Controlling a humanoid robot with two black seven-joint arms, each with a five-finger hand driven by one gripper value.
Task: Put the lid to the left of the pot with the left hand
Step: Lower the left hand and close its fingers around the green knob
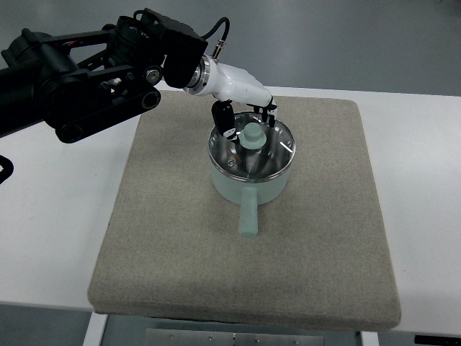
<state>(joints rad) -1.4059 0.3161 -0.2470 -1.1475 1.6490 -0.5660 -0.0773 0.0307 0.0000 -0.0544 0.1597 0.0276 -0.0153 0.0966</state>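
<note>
One hand (248,115), the left, reaches in from the upper left, fingers spread just above the lid (252,148), holding nothing. Its knob (252,135) sits right below, on the pot (248,184).

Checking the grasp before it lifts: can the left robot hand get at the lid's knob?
Probably yes. The left robot hand hangs right over the lid, fingers beside the knob, with nothing between them.

single top view, steeply downward, robot's side
</note>
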